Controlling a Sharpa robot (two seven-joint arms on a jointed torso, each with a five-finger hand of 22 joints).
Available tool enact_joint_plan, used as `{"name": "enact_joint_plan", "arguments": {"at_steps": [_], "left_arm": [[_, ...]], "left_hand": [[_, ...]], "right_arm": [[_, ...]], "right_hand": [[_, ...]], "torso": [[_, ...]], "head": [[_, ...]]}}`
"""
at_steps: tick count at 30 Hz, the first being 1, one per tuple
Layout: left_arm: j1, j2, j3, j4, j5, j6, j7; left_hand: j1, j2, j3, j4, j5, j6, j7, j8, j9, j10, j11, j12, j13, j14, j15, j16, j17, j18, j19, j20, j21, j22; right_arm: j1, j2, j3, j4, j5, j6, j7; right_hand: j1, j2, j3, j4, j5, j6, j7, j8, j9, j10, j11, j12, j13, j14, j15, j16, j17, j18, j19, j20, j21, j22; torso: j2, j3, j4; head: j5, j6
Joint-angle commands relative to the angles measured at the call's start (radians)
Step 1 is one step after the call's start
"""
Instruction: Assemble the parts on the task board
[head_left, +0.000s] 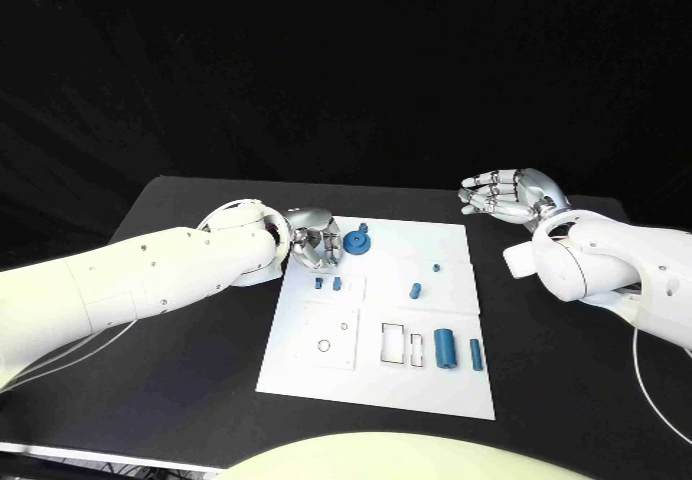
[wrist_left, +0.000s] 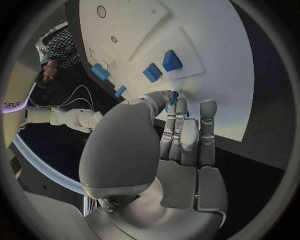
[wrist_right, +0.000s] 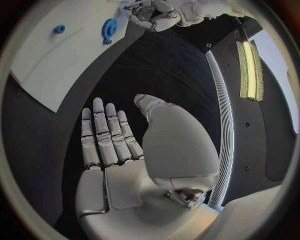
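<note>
Here, left hand (head_left: 312, 251) at task board (head_left: 433, 390) far-left corner, fingers curled, pinching small blue part (wrist_left: 174, 96) between thumb and fingertip. Blue gear (head_left: 356, 241) just beside, on board. Right hand (head_left: 511, 195) off board's far-right corner, above black table (head_left: 188, 400), palm turned inward, fingers loosely curled, holding nothing. Blue cylinders (head_left: 446, 348) near board's near-right edge.

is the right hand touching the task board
Apart. The head view shows the right hand raised with fingers loosely curled beyond the task board's far right corner; the right wrist view shows bare black table between its fingers and the board.
</note>
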Motion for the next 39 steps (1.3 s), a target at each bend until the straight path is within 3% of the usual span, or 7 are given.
{"name": "enact_joint_plan", "arguments": {"at_steps": [1,39], "left_arm": [[0.0,0.004,0.0,0.0,0.001,0.027,-0.002],[0.0,0.016,-0.01,-0.017,0.0,0.061,-0.011]], "left_hand": [[-0.012,0.002,0.003,0.001,-0.003,0.008,-0.002,-0.007,0.001,0.009,-0.002,-0.004,0.001,0.006,0.001,0.004,0.003,-0.004,0.007,-0.002,0.005,0.002],[-0.021,-0.002,-0.012,-0.013,-0.011,0.031,-0.013,-0.009,0.015,0.034,-0.015,-0.004,0.013,0.013,-0.011,0.012,0.007,-0.005,0.013,-0.009,0.004,0.003]], "right_arm": [[0.0,0.0,0.0,0.002,-0.003,0.013,0.01],[0.0,-0.002,0.0,0.002,-0.003,0.014,0.011]], "right_hand": [[0.002,0.007,-0.005,0.001,0.001,0.01,0.085,0.001,-0.002,0.003,0.0,0.006,-0.002,0.008,-0.001,-0.004,-0.001,0.01,-0.004,0.001,0.002,-0.001],[0.004,0.008,-0.005,0.0,0.001,0.01,0.085,0.001,-0.003,0.003,0.0,0.006,-0.002,0.01,-0.002,-0.005,-0.003,0.01,-0.002,0.001,0.002,-0.004]], "torso": [[0.0,-0.0004,0.0],[0.0,-0.0001,0.0001]], "head": [[-0.001,0.0],[-0.002,0.001]]}}
